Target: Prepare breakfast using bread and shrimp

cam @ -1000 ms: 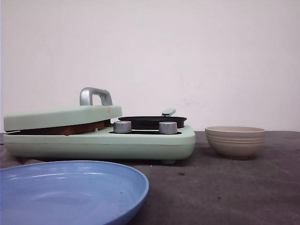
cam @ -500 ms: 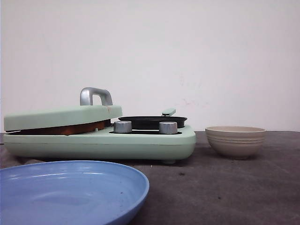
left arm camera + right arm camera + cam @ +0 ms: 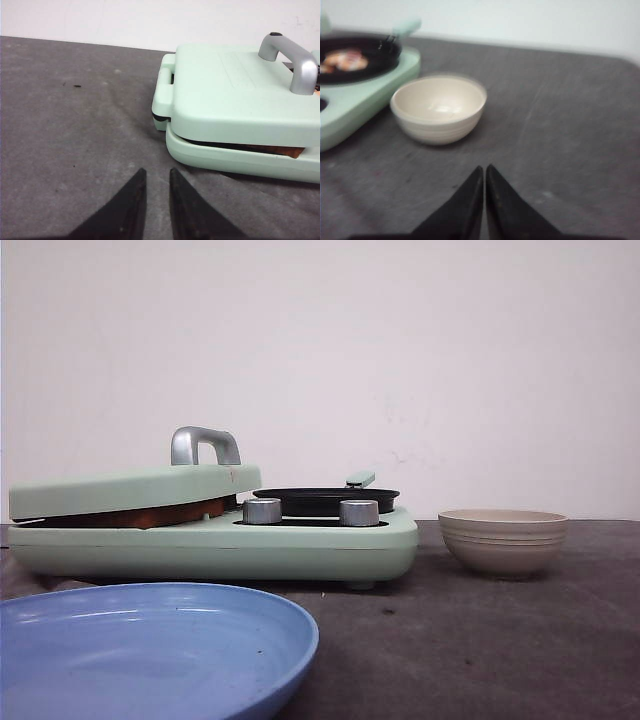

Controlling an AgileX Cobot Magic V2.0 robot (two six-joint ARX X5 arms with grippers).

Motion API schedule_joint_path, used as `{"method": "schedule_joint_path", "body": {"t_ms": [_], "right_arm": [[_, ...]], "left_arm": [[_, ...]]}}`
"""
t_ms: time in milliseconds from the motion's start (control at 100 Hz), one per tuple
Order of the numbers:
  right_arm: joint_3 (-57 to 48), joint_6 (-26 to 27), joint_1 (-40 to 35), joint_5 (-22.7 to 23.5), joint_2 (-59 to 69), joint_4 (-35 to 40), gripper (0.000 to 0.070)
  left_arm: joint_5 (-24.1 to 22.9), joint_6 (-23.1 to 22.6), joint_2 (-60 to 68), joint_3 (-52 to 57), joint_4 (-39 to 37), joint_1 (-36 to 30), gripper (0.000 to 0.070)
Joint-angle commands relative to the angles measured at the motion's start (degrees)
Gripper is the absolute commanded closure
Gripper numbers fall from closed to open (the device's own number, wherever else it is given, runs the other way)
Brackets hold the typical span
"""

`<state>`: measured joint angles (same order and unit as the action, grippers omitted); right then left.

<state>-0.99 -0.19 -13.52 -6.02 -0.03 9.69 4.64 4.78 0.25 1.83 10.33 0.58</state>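
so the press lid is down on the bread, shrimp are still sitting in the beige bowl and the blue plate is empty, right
Not quite: the beige bowl is empty, as the right wrist view shows. The shrimp lie in the black pan on the appliance. The rest holds: the lid is down on the bread, and the blue plate is empty.

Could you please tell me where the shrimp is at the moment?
In the right wrist view, the shrimp lies in the black pan on the green cooker, beside the empty beige bowl.
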Motion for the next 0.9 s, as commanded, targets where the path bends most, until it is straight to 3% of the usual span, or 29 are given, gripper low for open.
{"method": "schedule_joint_path", "body": {"t_ms": [0,130,240,650,890], "right_arm": [[0.3,-2.0,0.5,0.5,0.2,0.7,0.0700],[0.3,-1.5,1.5,1.4,0.2,0.8,0.0700],[0.3,3.1,1.9,1.4,0.2,0.8,0.0700],[0.3,1.7,2.9,1.1,0.2,0.8,0.0700],[0.3,1.7,8.3,4.4,0.2,0.9,0.0700]], "left_arm": [[0.3,-0.9,-0.1,-1.0,0.4,0.1,0.0700],[0.1,-0.9,0.0,-0.9,0.4,0.1,0.0700],[0.1,-0.9,-0.1,-0.9,0.4,0.1,0.0700],[0.1,-0.9,-0.1,-0.9,0.4,0.1,0.0700],[0.1,-0.9,-0.1,-0.9,0.4,0.1,0.0700]]}}
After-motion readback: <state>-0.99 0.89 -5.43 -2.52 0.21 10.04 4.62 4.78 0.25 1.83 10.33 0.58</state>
